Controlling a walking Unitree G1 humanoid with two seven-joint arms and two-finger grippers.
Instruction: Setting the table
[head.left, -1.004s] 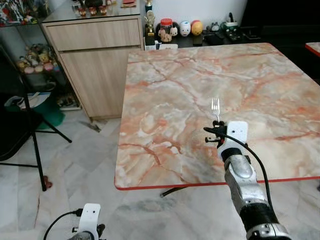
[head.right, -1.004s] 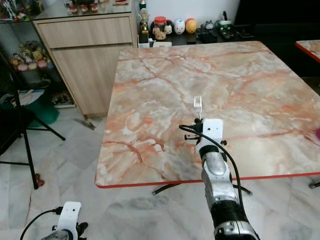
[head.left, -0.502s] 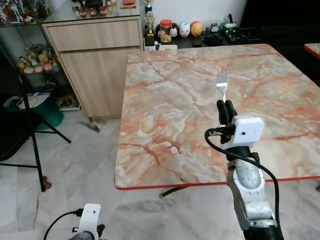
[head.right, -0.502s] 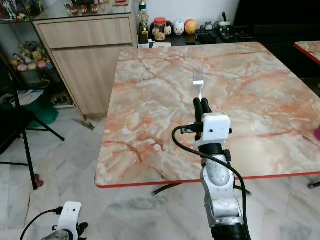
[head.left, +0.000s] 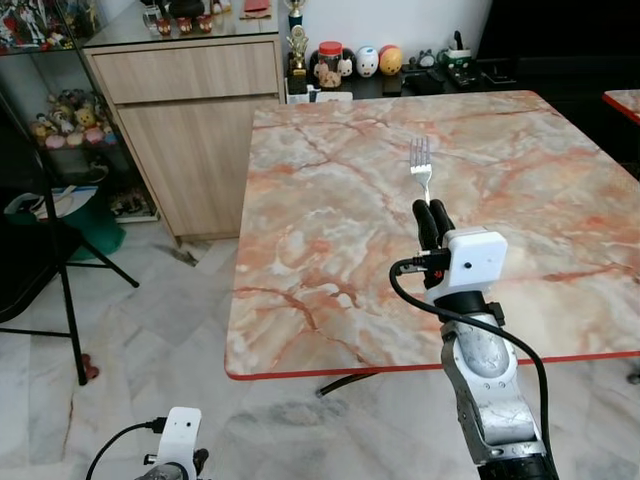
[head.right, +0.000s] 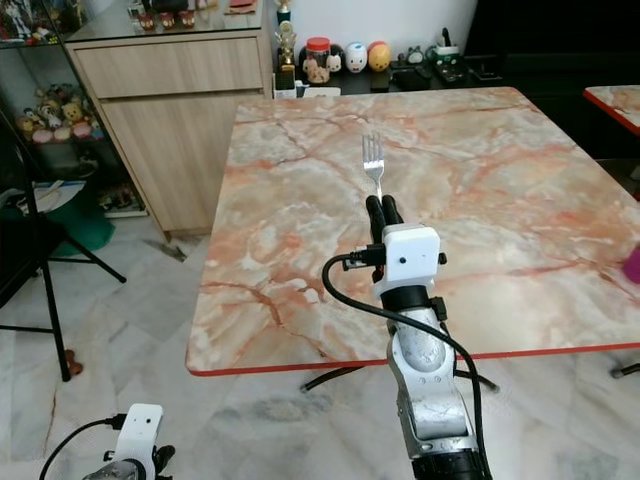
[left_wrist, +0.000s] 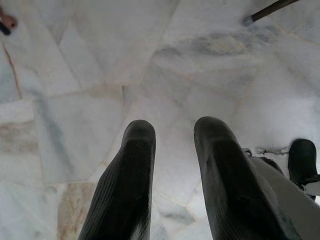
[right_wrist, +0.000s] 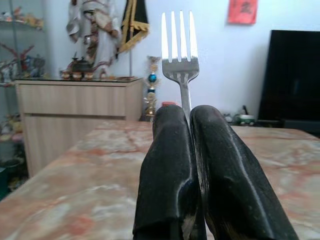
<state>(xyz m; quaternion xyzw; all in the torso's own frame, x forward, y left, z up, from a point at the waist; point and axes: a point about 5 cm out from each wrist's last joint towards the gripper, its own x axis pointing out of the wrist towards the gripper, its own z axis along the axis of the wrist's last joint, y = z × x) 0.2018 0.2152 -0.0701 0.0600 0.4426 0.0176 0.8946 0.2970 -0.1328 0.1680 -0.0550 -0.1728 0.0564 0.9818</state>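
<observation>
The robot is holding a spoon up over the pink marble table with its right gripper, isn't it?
Not a spoon. The right wrist view shows four tines above the closed fingers: the right gripper is holding a fork up over the pink marble table.

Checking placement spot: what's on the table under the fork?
Bare marble table below the fork, which the right tool holds upright by its handle. The arm covers a strip of tabletop towards the near edge.

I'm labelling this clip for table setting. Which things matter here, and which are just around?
Part of the job:
fork, held upright in the right gripper
marble table

Just around:
wooden cabinet
figurines behind the table
tripod
left gripper, idle over the floor
</observation>
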